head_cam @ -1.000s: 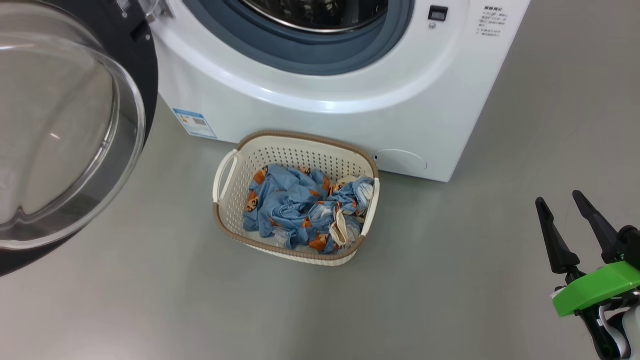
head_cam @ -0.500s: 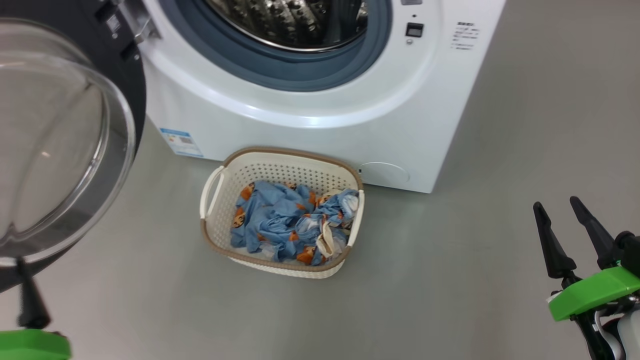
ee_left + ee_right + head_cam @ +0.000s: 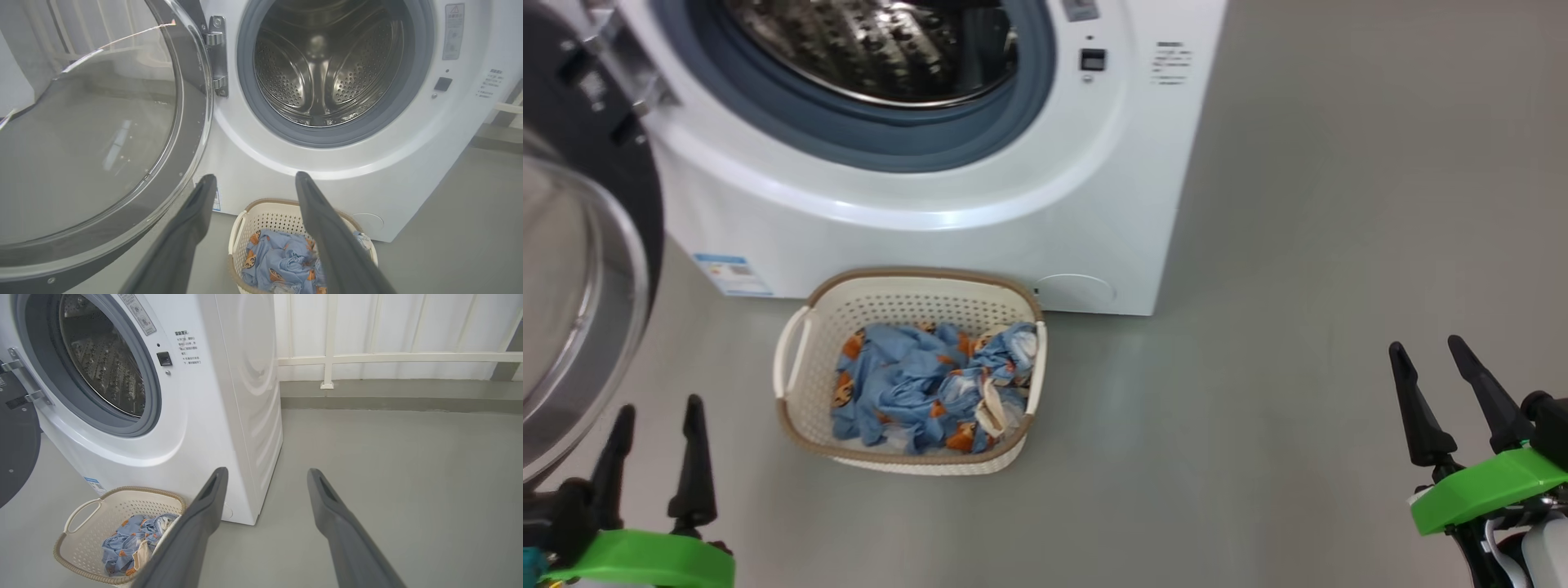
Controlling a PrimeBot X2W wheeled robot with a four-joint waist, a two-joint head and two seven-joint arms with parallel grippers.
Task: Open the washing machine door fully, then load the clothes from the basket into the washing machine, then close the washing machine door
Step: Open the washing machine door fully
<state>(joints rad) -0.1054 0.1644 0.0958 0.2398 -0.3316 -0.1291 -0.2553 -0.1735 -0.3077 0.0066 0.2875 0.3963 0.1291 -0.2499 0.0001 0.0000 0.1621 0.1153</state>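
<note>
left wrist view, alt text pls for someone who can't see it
A white washing machine stands with its round glass door swung open at the view's left, baring an empty steel drum. Before it on the grey floor sits a cream basket of blue clothes, partly behind the dark fingers of the open left hand.

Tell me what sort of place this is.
Probably a laundry area, perhaps a bare utility room: a white front-loading washing machine with its door open, a basket of clothes on the grey floor before it, and a plain white panelled wall.
</note>
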